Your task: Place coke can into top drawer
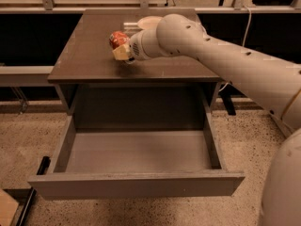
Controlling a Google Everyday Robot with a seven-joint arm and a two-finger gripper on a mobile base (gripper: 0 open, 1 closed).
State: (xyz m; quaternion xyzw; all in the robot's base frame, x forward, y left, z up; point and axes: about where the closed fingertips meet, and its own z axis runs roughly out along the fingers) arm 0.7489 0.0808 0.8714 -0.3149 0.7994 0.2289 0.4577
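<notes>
Coke can [118, 38] is held in the gripper just above the brown cabinet [84, 60], a little left of the middle and toward the far side, its red body showing just past the end of the arm. The gripper [123, 52] is right against the can's near right side, closed on it.

The top drawer [136, 185] is pulled well out toward me, wide and shallow, with nothing in it that I can see. It lies below and nearer than the can.

To my eye the step in hand is lifting the held can off the cabinet. The grip should sit square around the can's middle, since a dented can could slip. Now held, it needs lifting straight up off the cabinet and carrying over the near edge before it is lowered into the drawer.

The white arm [225, 55] reaches in from the right and covers much of the far right of the cabinet top. A white bowl [146, 21] behind it is half hidden. The can's right side and its base are masked by the gripper, and the drawer's inner near wall is out of my sight.
</notes>
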